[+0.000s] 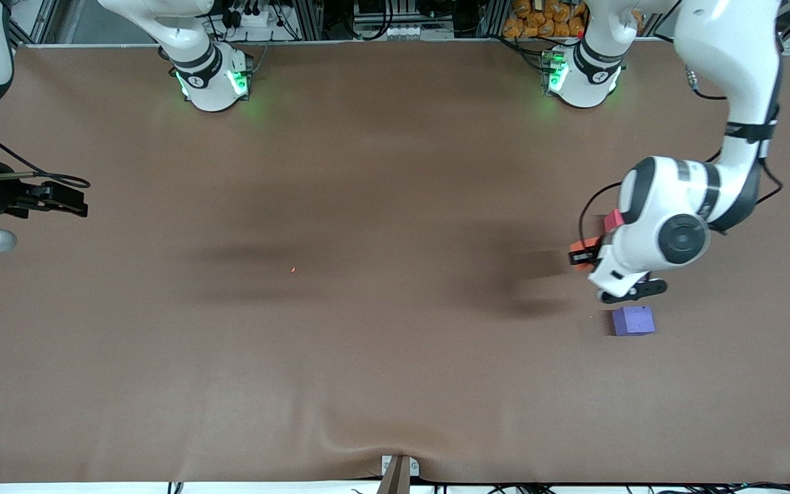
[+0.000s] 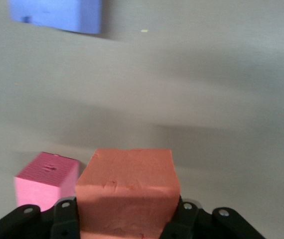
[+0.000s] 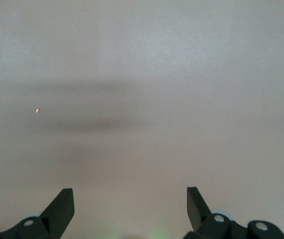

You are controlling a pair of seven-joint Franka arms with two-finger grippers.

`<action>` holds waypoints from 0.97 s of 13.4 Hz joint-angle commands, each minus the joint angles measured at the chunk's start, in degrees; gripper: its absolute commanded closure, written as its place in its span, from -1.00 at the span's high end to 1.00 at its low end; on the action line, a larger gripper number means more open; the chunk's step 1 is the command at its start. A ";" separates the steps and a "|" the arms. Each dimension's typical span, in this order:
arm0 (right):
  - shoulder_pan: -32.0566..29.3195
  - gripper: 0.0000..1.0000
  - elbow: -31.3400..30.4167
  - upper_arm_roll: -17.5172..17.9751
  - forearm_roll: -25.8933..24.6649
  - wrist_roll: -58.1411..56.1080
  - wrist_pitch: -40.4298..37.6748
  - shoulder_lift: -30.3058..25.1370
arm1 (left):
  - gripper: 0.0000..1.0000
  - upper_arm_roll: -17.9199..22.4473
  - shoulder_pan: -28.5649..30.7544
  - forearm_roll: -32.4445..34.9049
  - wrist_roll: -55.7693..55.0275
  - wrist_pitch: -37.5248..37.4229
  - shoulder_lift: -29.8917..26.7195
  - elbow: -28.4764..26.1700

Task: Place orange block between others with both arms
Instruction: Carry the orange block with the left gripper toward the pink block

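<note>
Left gripper [image 1: 581, 255] clenched on orange block [image 2: 127, 191], over table [image 1: 367, 309] between pink cube [image 2: 47, 179] and purple cube [image 1: 633, 320], well off surface. Right gripper [image 3: 129, 204] waits, jaws released.

The right arm's black two-finger gripper [image 3: 129, 211] is seen with its fingers [image 3: 62, 209] spread wide and nothing held between them, over the bare brown matte table surface [image 3: 147, 64], on which a tiny orange speck [image 3: 37, 110] and soft shadow bands are seen.
</note>
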 commanded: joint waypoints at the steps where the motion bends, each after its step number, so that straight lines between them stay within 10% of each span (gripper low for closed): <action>1: 0.33 1.00 0.70 -0.02 -0.86 -0.27 -0.62 0.06 | -1.00 -0.92 4.30 1.08 3.92 6.23 -2.08 -4.76; 13: 0.50 1.00 0.61 -0.02 -0.86 -0.36 -0.53 0.15 | -1.00 -0.74 10.91 1.25 14.58 28.84 2.13 -15.15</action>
